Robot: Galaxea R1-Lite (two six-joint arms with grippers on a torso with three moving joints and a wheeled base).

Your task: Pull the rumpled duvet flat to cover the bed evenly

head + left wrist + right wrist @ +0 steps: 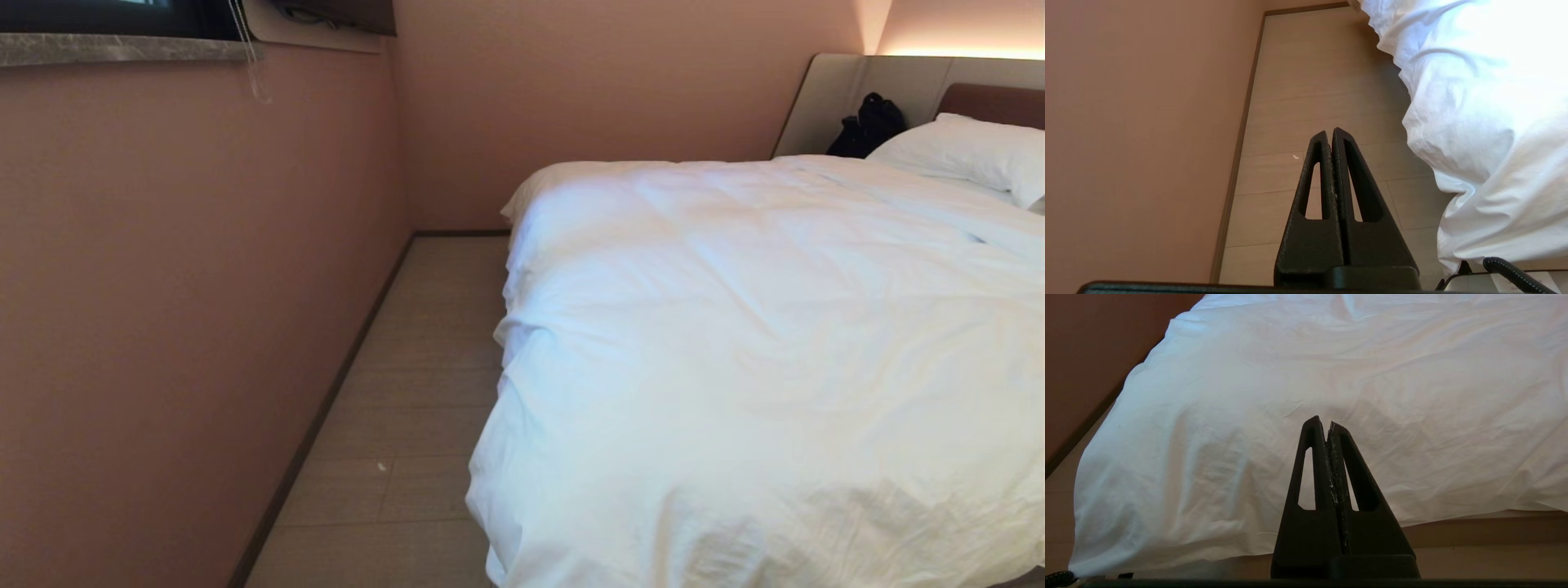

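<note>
The duvet (767,343) covers the bed (1486,528); left end effector (1330,134) and right end effector (1327,424) are pressed together, empty.

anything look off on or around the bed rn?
Duvet is creased and bunched along the bed's window-side edge, sagging in uneven folds toward the floor. A black bag sits against the headboard surround beside the pillow. A small white speck lies on the floor. No spills or damage visible.

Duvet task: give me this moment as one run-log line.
left gripper: shut, empty, over floor | right gripper: shut, empty, facing duvet | duvet: creased, draped over bed corner | pillow: at headboard
</note>
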